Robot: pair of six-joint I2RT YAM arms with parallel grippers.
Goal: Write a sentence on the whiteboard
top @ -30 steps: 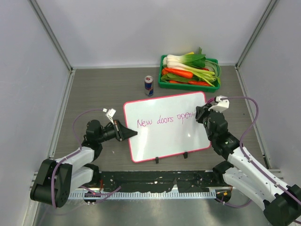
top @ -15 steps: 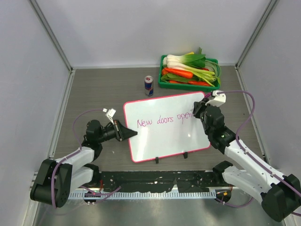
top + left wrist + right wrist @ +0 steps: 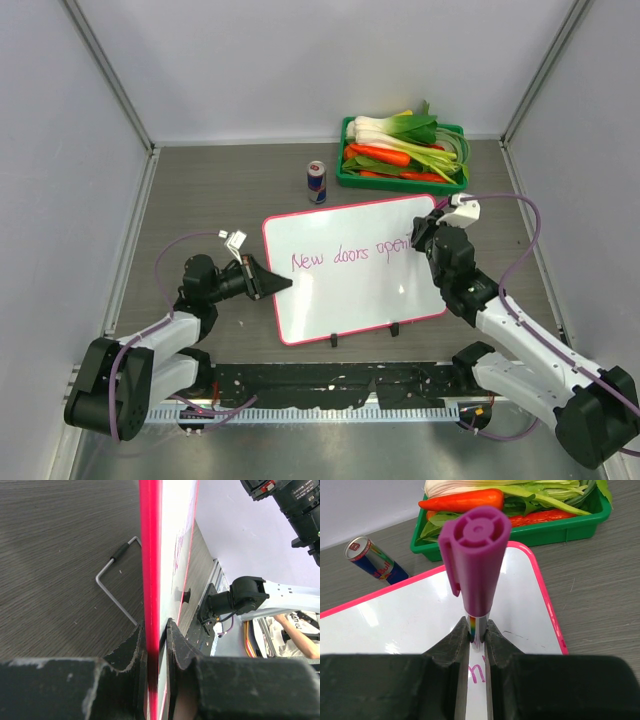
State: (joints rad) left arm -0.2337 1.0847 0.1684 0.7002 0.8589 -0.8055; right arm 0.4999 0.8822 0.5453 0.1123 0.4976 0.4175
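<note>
Purple marker [image 3: 476,565] tight between right jaws

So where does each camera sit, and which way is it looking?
Top external: above and behind, looking down at table, whiteboard, can and tray; left arm and right arm show.
Left wrist: looks along the whiteboard's edge; left gripper clamps it.
Right wrist: looks down the marker in the right gripper, onto the whiteboard.
Shared: all see the whiteboard.

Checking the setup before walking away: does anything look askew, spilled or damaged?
Only the whiteboard sits askew, its edges turned against the table's grain, with the left gripper clamping its left edge. The can stands upright and the vegetables lie inside their green tray; nothing looks spilled or damaged.
</note>
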